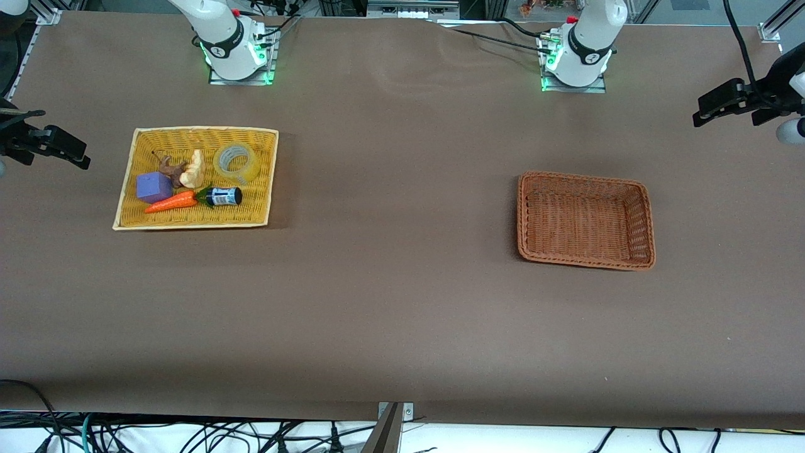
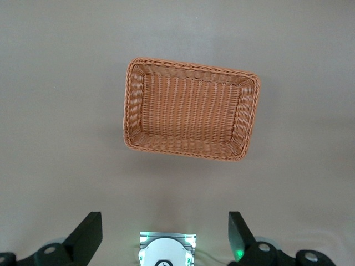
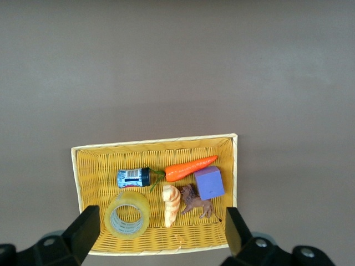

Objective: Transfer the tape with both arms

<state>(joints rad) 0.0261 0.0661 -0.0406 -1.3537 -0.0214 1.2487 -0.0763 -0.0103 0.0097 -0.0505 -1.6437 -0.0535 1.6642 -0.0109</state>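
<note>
The tape (image 1: 236, 162), a yellowish clear ring, lies flat in the yellow basket (image 1: 195, 130) at the right arm's end of the table. It sits in the basket's corner toward the arm bases and the table's middle. In the right wrist view the tape (image 3: 127, 214) shows far below my open right gripper (image 3: 161, 233), which hangs high over the yellow basket (image 3: 155, 143), holding nothing. My left gripper (image 2: 165, 238) is open and empty too, high over its own end of the table, with the brown basket (image 2: 191, 66) below. Both grippers show in the front view.
Beside the tape lie a bread piece (image 1: 194, 170), a toy lion (image 1: 170, 168), a purple cube (image 1: 154, 187), a carrot (image 1: 171, 202) and a small dark bottle (image 1: 223, 196). The brown basket (image 1: 585, 264) at the left arm's end holds nothing. My black grippers (image 1: 729, 104) jut in at both table ends.
</note>
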